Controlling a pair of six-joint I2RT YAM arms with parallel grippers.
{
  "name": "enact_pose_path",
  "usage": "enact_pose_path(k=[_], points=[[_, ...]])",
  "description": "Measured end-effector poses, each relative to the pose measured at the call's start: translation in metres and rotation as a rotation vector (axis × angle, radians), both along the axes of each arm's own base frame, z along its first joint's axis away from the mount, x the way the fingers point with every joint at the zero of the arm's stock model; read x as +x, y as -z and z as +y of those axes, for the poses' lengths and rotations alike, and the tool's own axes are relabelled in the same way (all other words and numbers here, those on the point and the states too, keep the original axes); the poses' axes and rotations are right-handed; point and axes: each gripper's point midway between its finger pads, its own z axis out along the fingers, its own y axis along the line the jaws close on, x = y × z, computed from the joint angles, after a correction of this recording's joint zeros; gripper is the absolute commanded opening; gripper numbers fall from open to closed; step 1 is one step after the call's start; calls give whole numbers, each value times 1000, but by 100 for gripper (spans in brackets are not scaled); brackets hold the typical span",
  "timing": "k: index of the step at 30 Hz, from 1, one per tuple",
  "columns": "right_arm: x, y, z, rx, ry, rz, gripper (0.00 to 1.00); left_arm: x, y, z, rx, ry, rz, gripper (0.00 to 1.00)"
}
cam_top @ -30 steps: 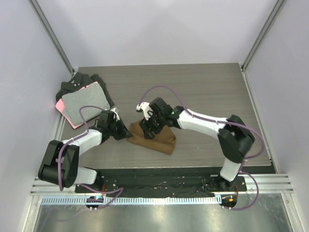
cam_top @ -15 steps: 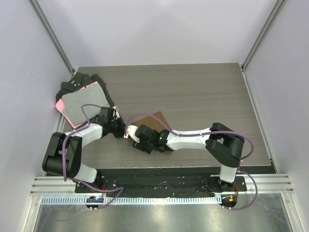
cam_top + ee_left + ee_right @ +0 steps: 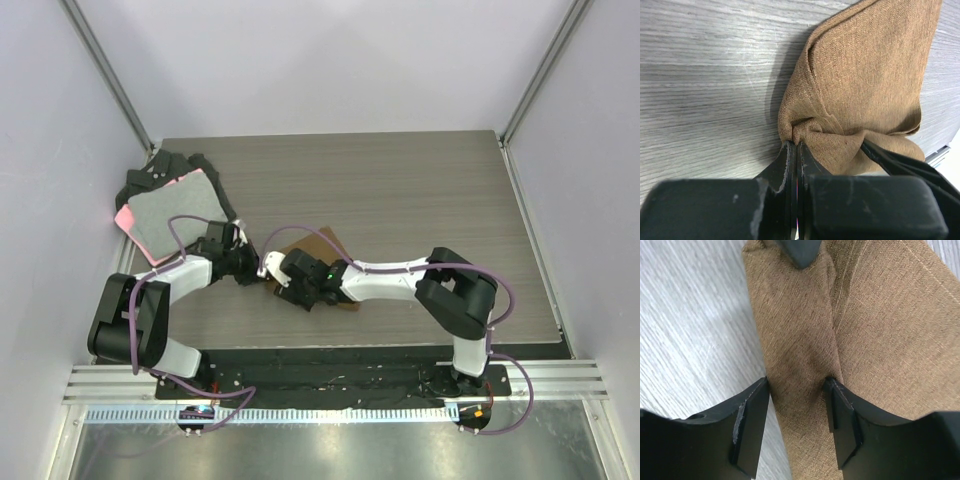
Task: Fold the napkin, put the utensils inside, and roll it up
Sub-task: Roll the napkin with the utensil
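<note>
Brown napkin (image 3: 318,243) bunched on the table (image 3: 430,190), just left of centre, toward the near edge.

Versus a second back:
- Now seeing right gripper (image 3: 280,281) down low at the cloth's near-left end, arm stretched flat across it rather than arched above.
- Also seeing a flat corner of cloth poking out toward the far side, in place of the squat folded bundle from before.
- Reading left gripper (image 3: 252,268) as barely shifted, elbow pulled in slightly.

Left wrist view: fingers pressed together, pinching a gathered edge of the napkin.

Right wrist view: fingers straddling a raised ridge of the napkin, still open and closing, so not calling it a grip on that fold yet.

Grippers just beside each other.

Surface: grey wood-grain, matte.

Back-left corner: grey cloth with pink edge (image 3: 178,212) lying on black cloths (image 3: 150,175), well apart from the napkin.

Room: pale lilac walls (image 3: 330,70) on three sides, metal rail (image 3: 570,378) along the near edge.
</note>
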Motion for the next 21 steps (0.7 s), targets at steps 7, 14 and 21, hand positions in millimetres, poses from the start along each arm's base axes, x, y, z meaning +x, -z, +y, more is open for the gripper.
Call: enact_pose_path(k=[7,14,21], points=[[4,3,4,13,-12,105,37,3,-2,0,-1,2,-17,27],[9,2,4,44,0,198,29,13,-15,5,25,-19,-82,66],[6,-1,4,87,16,350,27,20,-40,17,76,-59,-194,78]])
